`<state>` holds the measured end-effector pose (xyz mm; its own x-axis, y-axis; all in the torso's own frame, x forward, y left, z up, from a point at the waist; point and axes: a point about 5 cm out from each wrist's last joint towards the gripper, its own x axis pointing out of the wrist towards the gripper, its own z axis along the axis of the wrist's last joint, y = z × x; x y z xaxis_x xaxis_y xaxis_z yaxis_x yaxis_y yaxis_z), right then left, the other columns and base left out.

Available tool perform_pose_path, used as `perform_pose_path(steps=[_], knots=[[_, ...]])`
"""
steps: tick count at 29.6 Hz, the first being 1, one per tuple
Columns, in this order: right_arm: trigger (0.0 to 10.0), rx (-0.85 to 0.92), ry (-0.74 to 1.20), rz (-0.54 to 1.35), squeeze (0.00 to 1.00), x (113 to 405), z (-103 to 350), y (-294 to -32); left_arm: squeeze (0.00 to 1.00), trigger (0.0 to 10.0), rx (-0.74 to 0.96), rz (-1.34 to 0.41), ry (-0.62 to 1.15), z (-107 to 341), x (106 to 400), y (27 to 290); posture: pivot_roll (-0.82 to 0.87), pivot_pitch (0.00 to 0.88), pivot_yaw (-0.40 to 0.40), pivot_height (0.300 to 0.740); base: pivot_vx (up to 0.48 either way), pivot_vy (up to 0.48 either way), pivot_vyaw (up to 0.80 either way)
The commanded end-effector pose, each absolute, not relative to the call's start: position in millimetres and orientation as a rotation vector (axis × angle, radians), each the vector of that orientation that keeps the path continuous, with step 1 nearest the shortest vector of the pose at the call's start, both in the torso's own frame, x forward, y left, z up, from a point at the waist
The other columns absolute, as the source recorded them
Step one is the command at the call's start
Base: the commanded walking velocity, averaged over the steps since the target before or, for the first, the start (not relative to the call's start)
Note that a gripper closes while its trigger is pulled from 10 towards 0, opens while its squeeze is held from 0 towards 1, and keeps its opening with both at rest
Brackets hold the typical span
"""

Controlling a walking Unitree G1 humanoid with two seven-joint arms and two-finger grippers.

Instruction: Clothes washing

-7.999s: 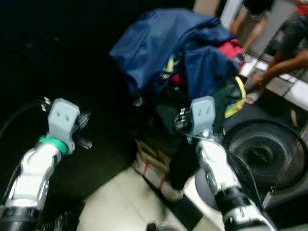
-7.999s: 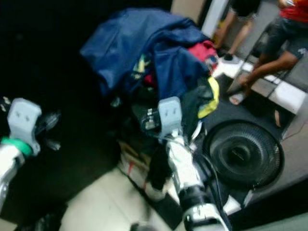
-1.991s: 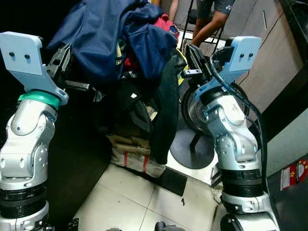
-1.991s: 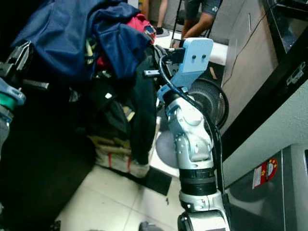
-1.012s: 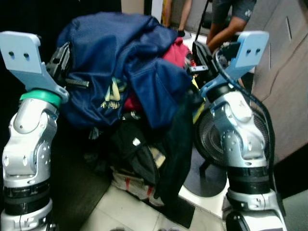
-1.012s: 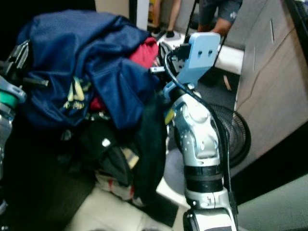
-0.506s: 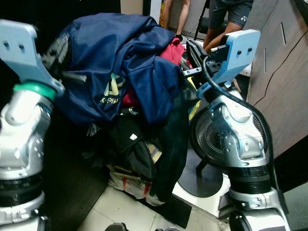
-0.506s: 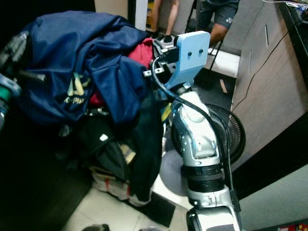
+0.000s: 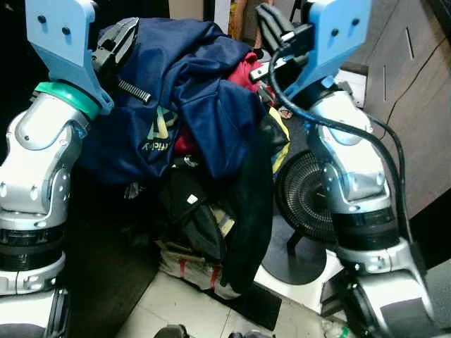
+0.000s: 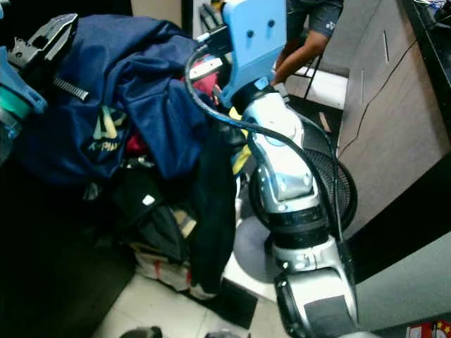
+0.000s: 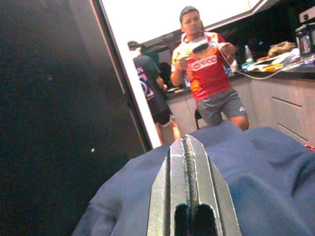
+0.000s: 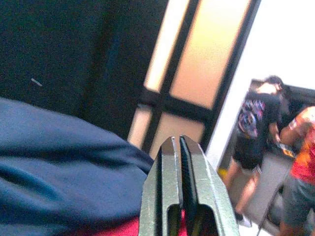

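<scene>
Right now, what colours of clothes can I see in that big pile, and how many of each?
Navy blue jacket: 1
Red garment: 1
Yellow garment: 1
Black garment: 1
Total: 4 that can be told apart; more may be buried.

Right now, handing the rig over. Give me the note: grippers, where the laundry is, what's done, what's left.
Left gripper: raised, shut, pressed against the left side of the clothes pile.
Right gripper: raised, shut, at the pile's upper right by the red garment.
The pile is a heap with a navy jacket on top, sitting between both arms; dark items hang down toward the tiled floor.
A fan stands right of the pile. A person stands beyond.
Done: arms bracket the pile.
Left: carry it to a washer and load it.
</scene>
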<state>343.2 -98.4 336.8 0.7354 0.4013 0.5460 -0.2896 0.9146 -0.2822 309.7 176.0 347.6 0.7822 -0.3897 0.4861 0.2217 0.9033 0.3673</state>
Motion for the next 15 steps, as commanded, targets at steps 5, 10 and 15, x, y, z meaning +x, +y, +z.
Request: perform_pose_path(steps=[5,10,15], knots=[[10.0,-0.18,-0.56,0.354,1.0,354,367,-145,0.0,10.0,0.306,-0.389,-0.592,348,315,161,0.08,0.029,0.011,0.74,0.0,0.0,0.0],[10.0,-0.242,-0.57,0.322,1.0,353,399,-175,0.0,10.0,0.288,-0.396,-0.59,344,317,157,0.06,0.028,0.0,0.74,0.0,0.0,0.0],[10.0,-0.142,-0.487,0.411,0.0,360,379,-165,0.0,10.0,0.257,-0.373,-0.569,341,322,157,0.07,0.029,-0.004,0.74,0.0,0.0,0.0]])
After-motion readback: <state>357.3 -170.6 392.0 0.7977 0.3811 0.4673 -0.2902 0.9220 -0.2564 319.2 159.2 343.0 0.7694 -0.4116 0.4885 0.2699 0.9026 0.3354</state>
